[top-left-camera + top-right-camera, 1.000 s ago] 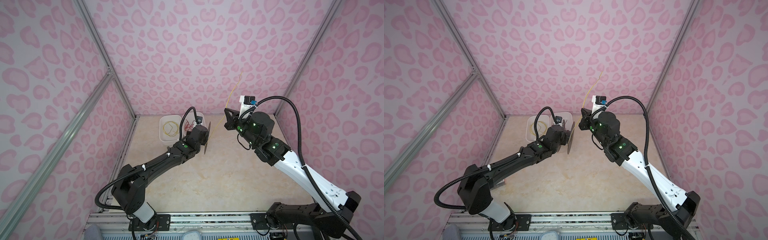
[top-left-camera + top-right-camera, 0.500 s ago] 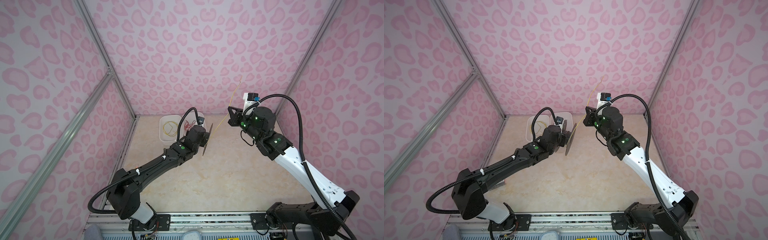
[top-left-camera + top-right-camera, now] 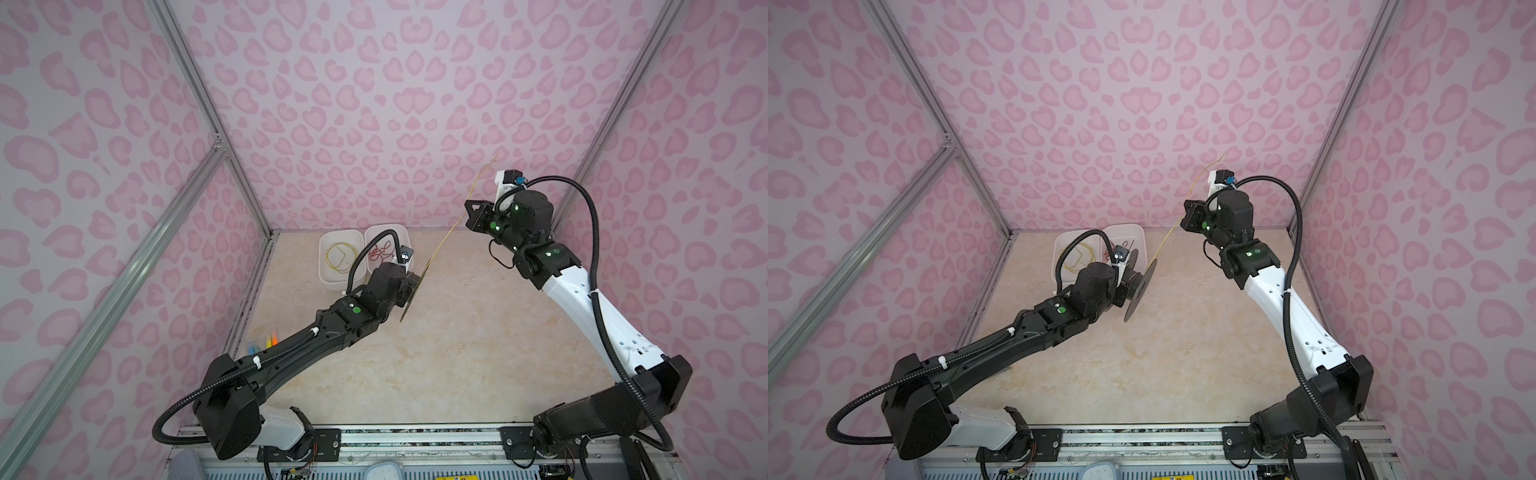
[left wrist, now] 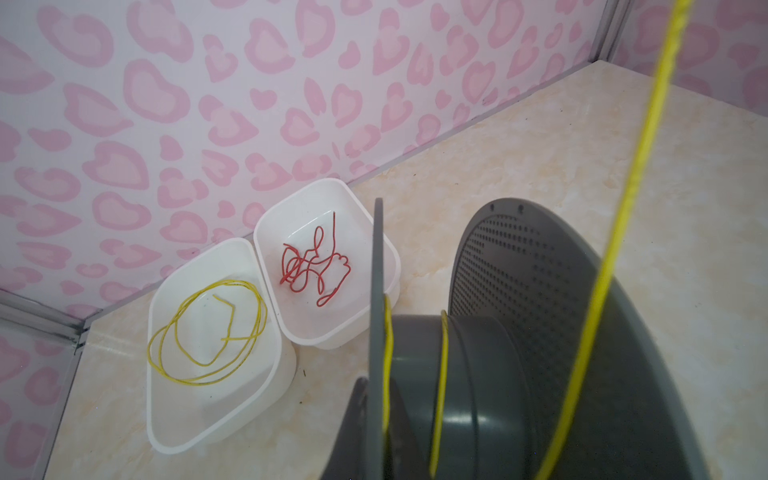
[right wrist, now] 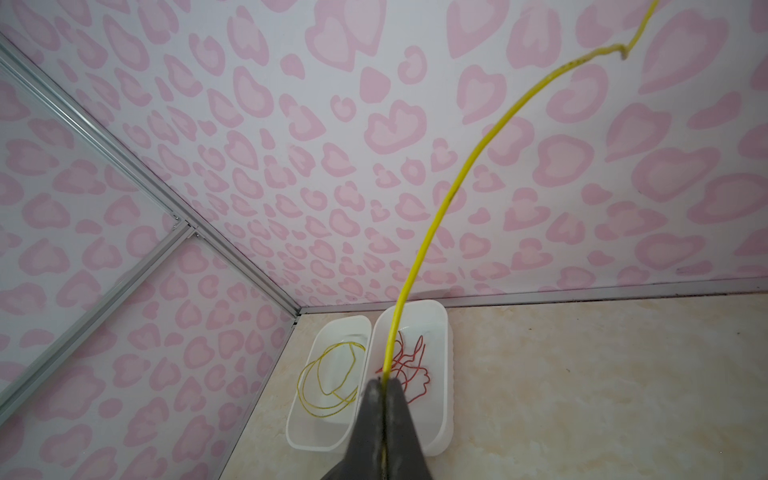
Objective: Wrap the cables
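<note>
The right gripper (image 3: 473,214), clamped on the yellow cable (image 4: 623,216), has pulled toward the upper right in a top view. This tautens the cable from the grey spool (image 3: 417,291), which the closed left gripper (image 3: 402,286) holds, ready for winding.

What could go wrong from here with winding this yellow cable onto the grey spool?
The yellow cable is very thin in the shut right tool, so a tug may slide it through. Only two loose turns sit on the grey spool; slack could let them spread or slip. The stretched cable runs close past the spool's rim and might catch there.
</note>
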Tool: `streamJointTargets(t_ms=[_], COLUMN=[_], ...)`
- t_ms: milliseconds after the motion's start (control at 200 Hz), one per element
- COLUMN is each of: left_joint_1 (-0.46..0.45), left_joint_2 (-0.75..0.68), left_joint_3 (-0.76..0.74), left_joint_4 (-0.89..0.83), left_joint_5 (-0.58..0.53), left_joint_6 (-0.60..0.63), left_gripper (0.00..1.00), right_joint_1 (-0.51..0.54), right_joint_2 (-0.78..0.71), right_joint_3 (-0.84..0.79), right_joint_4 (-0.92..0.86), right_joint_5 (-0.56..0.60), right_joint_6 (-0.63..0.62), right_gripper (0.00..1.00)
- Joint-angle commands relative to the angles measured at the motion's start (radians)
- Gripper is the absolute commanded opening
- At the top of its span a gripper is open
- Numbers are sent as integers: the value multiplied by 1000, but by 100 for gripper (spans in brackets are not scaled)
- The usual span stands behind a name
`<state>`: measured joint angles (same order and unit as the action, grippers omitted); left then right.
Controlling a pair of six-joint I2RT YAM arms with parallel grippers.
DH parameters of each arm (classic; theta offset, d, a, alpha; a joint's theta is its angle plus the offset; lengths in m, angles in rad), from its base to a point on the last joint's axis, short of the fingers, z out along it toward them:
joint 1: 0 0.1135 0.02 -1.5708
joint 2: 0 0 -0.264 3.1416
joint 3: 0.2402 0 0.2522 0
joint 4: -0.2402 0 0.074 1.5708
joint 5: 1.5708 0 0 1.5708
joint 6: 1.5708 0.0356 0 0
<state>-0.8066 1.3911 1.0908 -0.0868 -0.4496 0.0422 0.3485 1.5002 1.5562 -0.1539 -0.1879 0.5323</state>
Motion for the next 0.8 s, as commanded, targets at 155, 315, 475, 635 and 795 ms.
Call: streamJointTargets(t_ms=[155, 315, 475, 635, 795], left_joint_1=[-45, -73, -83, -88, -88], left_joint_2=[-77, -127, -169, -219, -250], left_joint_3=[-69, -109, -147, -175, -166], left_joint_4=[-54, -47, -44, -13, 7], left_joint_5=[0, 9, 11, 56, 91], left_joint_6=[102, 109, 119, 123, 142], left_gripper=[4, 4, 4, 4, 4], right_joint_1=[-78, -103, -150, -180, -187], right_joint_2=[49, 64, 77, 96, 112], right_joint_3=[22, -6, -62, -160, -265], right_joint_4=[132, 154, 233, 320, 420], right_joint_5=[-14, -20, -47, -70, -64], right_joint_6=[42, 66, 135, 219, 306], right_gripper=[0, 0, 0, 0, 0])
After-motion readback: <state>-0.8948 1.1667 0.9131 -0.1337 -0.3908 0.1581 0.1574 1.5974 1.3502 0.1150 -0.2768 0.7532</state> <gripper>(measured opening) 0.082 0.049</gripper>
